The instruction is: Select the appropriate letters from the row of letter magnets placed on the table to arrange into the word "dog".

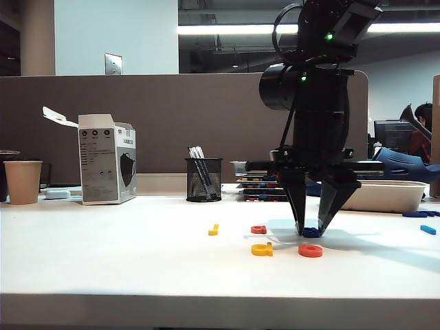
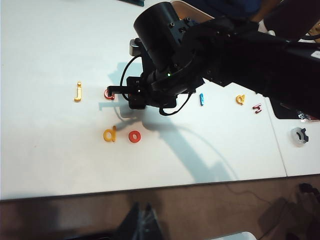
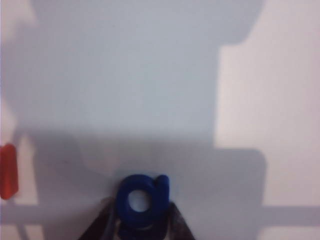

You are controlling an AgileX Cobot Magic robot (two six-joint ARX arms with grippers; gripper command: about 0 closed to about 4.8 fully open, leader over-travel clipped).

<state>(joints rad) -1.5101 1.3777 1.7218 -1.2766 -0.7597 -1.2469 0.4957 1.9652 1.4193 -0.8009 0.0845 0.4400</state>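
Black arm (image 1: 313, 103) with green lights, looped cables, tapered two-fingered hand (image 1: 311, 230).

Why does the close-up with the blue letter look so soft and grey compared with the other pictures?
Right wrist view: the blue letter sits very near the lens between the right end effector fingertips, so it blurs, and the arm's shadow greys the table. Exterior view: sharper, backlit by ceiling lights. Left wrist view: long arm shadow.
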